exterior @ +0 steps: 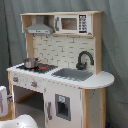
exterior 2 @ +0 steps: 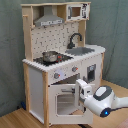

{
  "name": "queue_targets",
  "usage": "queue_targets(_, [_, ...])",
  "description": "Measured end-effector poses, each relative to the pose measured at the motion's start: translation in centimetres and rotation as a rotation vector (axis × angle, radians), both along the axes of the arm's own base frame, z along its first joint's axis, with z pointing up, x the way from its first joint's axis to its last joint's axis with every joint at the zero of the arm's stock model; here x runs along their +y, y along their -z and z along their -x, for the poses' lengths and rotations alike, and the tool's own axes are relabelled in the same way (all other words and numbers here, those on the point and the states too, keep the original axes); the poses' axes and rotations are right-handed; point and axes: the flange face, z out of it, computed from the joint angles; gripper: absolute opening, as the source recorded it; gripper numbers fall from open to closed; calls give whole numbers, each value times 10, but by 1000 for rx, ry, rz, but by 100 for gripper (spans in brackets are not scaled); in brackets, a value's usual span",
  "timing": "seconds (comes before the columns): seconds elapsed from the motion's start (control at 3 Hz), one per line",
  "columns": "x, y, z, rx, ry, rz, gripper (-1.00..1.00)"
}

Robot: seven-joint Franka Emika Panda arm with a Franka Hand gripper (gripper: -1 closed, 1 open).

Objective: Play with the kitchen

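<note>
Kitchen (exterior 2: 60,65) upright on wood floor, against grey curtain. Gripper (exterior 2: 82,89) at oven door (exterior 2: 67,100), near its top edge; finger state: cannot tell. Door appears open. Pot (exterior 2: 50,56) on hob untouched. Judgement: early stage, door already open.

Light-brown wood-plank floor (exterior 2: 20,120) carries the tall white & light-wood toy kitchen (exterior 2: 60,75), which stands directly on it in the second exterior view, base flush w/ the planks. In the first exterior view only a small strip of floor (exterior: 6,118) shows at the first exterior view's lower left, beside the kitchen's (exterior: 60,75) foot.
</note>
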Motion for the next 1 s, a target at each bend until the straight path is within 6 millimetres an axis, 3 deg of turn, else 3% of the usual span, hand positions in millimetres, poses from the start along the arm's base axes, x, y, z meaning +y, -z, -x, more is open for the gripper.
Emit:
queue_targets(0.33, [2,0,4,-4,15,-8,-100])
queue_targets(0.67, [2,0,5,-5,18,-10,100])
queue_targets(1.0, [2,4,16,-11,39,-22,100])
